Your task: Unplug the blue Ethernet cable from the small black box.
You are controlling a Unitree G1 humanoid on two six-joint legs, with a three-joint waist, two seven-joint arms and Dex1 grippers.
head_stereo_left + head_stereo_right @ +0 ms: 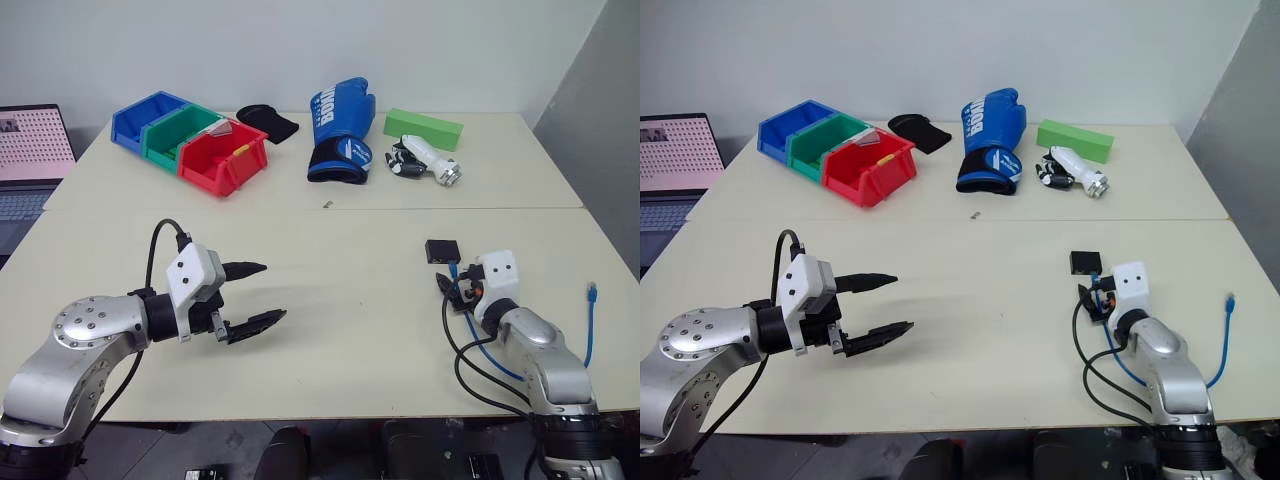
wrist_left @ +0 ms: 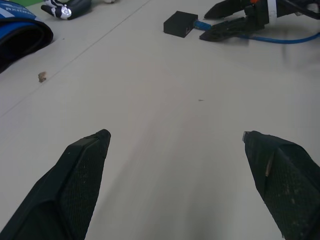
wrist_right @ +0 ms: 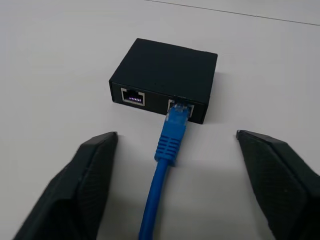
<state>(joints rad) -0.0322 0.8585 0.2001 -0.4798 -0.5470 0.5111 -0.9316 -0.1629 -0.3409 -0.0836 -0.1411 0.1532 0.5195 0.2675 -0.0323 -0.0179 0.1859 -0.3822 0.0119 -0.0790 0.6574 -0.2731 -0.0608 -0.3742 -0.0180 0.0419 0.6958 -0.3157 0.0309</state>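
The small black box (image 3: 165,77) lies flat on the cream table (image 1: 350,300), in front of my right arm. It has two ports in the side facing me. The blue Ethernet cable (image 3: 172,130) is plugged into one port; the other port is bare. My right gripper (image 3: 176,134) is open, one finger on each side of the cable just behind the plug, touching neither. The cable runs back under my right arm, and its free end (image 1: 592,290) lies near the table's right edge. My left gripper (image 1: 272,291) is open over bare table at the left, holding nothing.
At the back of the table stand blue, green and red bins (image 1: 190,140), a black cloth pad (image 1: 268,122), a blue boxing glove (image 1: 340,130), a green block (image 1: 423,127) and a white-and-black tool (image 1: 425,160). A laptop (image 1: 30,160) sits at the far left.
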